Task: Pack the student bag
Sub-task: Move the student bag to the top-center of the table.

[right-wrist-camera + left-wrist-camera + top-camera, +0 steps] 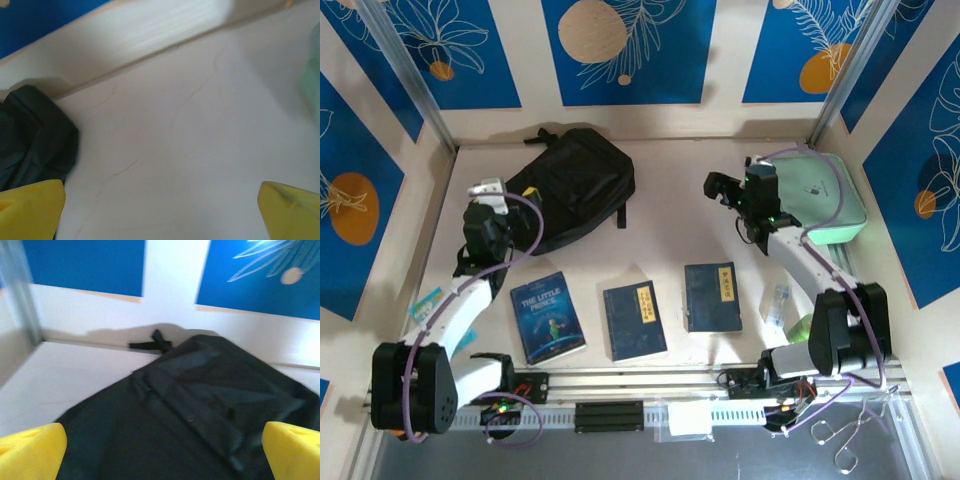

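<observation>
- The student bag (575,185) (200,410) lies flat on the tabletop (670,240) at far left. Its long axis slants from near-left to far-right, and a strap (155,342) points at the back wall.
- The left jaws are spread wide at its near-left edge.
- The right jaws are also wide, well apart to its right.

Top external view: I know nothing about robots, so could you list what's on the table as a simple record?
student bag: black, lying far left
Little Prince book: flat, near left, outside the bag
middle book: flat, outside the bag
right book: flat, outside the bag
mint-green pouch: far right corner
left end effector: open, over the bag
right end effector: open, over bare table
</observation>
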`<state>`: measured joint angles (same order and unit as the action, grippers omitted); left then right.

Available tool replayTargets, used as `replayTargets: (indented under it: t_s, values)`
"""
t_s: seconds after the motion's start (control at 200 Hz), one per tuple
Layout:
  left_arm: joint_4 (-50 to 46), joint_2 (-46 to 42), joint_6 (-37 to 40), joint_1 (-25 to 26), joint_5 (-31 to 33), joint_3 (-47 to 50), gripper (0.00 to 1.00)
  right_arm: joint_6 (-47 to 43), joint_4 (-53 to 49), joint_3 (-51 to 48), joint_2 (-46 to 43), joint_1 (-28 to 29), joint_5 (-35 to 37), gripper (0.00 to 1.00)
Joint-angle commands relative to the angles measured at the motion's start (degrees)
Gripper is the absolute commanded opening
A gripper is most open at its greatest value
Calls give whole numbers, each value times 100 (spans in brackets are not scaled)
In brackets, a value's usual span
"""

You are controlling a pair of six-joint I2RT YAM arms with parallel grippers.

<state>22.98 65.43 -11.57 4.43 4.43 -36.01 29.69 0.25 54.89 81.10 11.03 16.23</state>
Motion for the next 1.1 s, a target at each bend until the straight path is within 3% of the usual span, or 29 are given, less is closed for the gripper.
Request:
replayTargets:
  t_s: [0.0,0.1,0.425,0.675,0.875,0.995,1.095]
  values:
    - [-1196,524,-618,40,-1206,-666,100,770,-1002,467,569,130,-920,99]
    - [-1600,1203,-840,90,-1786,-1207,100,969,-1001,803,1047,252,-1563,99]
    - [-2454,2843,-1365,876,-1809,-2030,95,1421,-607,928,1677,617,-2307,99]
    - [-2223,3784,-1741,1866,-2117,-2473,92,1569,-536,832,1787,664,-2279,99]
    - [-2159,4596,-1929,2575,-2392,-3417,92,1848,-409,516,1622,484,-2074,99]
    - [-2022,5039,-2129,2866,-2797,-4015,91,2065,-206,186,1439,264,-2074,99]
    - [-2289,5128,-1913,2850,-3709,-4678,88,1918,59,41,1357,106,-2542,98]
